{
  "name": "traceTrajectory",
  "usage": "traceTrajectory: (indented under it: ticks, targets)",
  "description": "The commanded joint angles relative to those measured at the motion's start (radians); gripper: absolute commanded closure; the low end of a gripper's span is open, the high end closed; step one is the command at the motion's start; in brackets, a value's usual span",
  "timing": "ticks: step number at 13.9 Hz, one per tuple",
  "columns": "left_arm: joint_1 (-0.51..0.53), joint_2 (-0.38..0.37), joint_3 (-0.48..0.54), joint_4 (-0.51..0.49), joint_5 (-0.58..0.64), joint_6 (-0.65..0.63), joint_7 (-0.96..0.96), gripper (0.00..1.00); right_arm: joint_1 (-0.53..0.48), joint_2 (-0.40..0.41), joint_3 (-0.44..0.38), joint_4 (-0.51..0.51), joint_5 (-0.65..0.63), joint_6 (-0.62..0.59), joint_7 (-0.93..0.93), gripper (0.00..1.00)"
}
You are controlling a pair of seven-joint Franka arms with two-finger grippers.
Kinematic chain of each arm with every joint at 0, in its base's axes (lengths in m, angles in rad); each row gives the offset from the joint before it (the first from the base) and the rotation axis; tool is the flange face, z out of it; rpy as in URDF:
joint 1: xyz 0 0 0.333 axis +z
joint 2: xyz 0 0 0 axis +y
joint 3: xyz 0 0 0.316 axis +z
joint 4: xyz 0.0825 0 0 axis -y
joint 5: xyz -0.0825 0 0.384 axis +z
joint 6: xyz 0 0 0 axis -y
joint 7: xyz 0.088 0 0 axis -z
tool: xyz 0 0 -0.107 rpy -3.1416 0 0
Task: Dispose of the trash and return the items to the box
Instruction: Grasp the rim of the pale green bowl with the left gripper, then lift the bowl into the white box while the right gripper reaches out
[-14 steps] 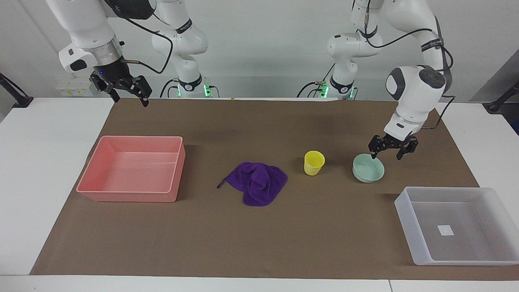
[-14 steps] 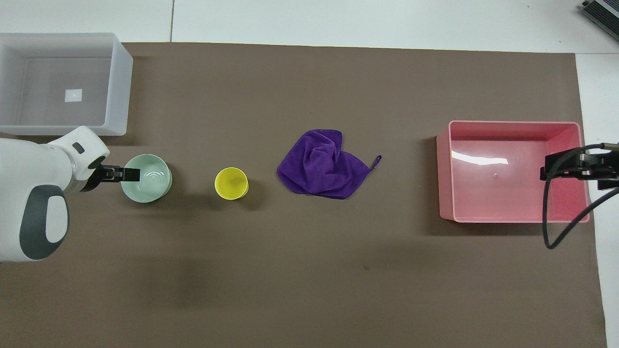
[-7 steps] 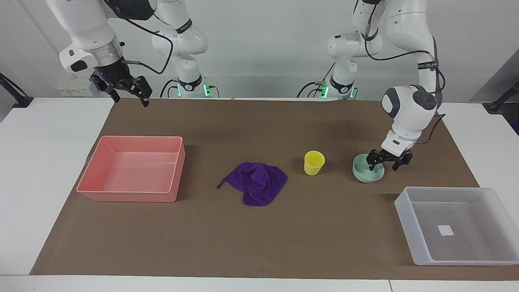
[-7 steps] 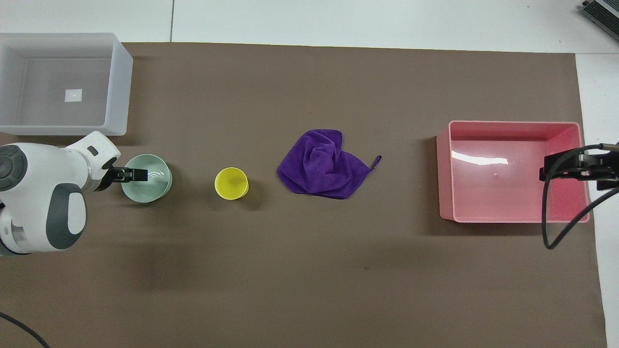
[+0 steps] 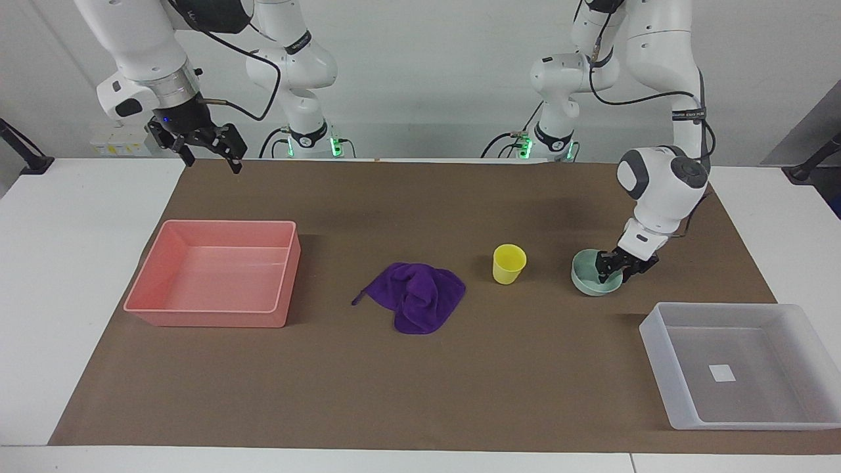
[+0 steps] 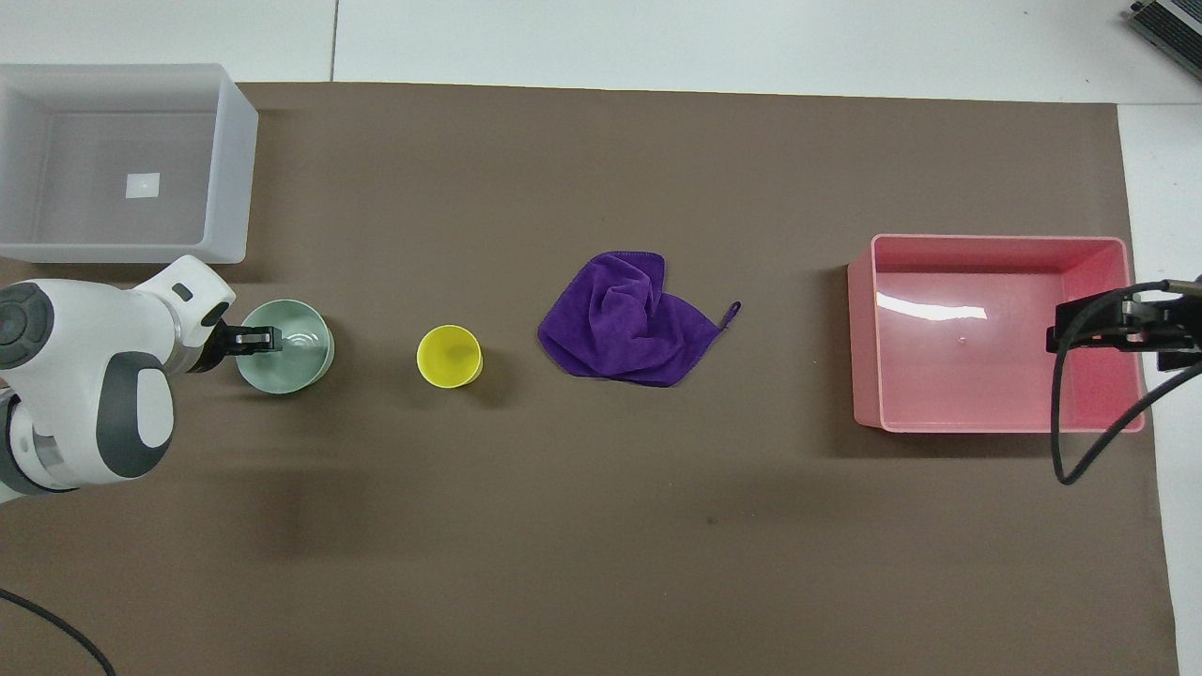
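The mint-green bowl rests on the brown mat toward the left arm's end of the table. My left gripper is down at its rim on the side toward the left arm's end, still closing; from overhead the left gripper sits at the bowl's edge. The yellow cup stands upright beside the bowl, and the purple cloth lies crumpled beside the cup, mid-table. The translucent box sits farther from the robots than the bowl. My right gripper waits open in the air.
A pink bin stands at the right arm's end of the table, with the right gripper and its cable hanging over its edge. The brown mat covers most of the table.
My left gripper has come down onto the bowl's rim and its jaws have begun to close but are still apart. The bowl has not shifted. The right arm has not moved.
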Motion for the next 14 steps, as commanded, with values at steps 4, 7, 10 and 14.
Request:
traceTrajectory:
  ticks: [4,7,10,14]
  targets:
    - [0.038,-0.106,-0.007,0.114,-0.023,-0.238,0.016,1.0,-0.005,-0.033,0.002,-0.044,0.016,0.024,-0.024,0.0]
    - [0.059,-0.089,-0.005,0.266,-0.023,-0.361,0.036,1.0,-0.002,-0.035,0.005,-0.059,0.016,0.078,-0.019,0.0]
    - [0.097,-0.025,-0.005,0.376,-0.019,-0.352,0.045,1.0,0.038,-0.025,0.007,-0.059,0.018,0.114,-0.005,0.0]
    - [0.139,0.142,-0.004,0.637,-0.006,-0.379,0.044,1.0,0.101,0.007,0.007,-0.064,0.018,0.205,0.008,0.0]
